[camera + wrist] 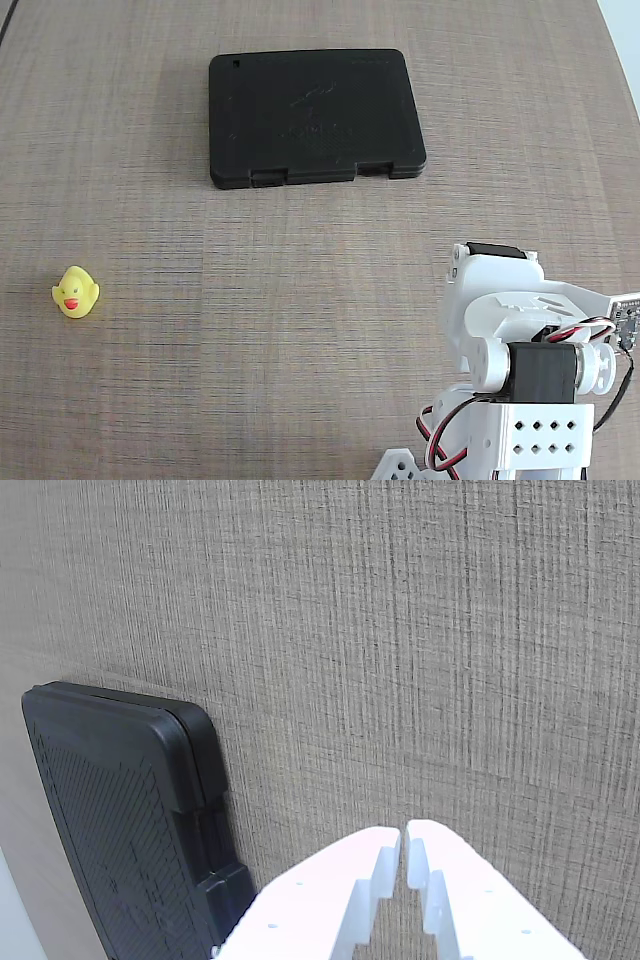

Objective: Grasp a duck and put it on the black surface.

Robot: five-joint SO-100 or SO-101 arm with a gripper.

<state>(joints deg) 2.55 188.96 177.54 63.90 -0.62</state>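
Observation:
The small yellow duck [75,292], red beak facing the camera, stands on the wood-grain table at the far left of the fixed view. At the top centre of that view lies the black surface [315,115], a flat case with its latch notches on the near edge. My white arm [520,360] is folded at the bottom right, far from the duck. In the wrist view my gripper [403,832] is shut with nothing between its white fingers [330,900], hanging over bare table. The black surface [110,820] shows at the lower left there. The duck is out of the wrist view.
The table [300,330] is a brown woven-look surface. A pale edge [625,30] runs along the top right corner of the fixed view. Red, black and white cables [440,440] hang by the arm's base.

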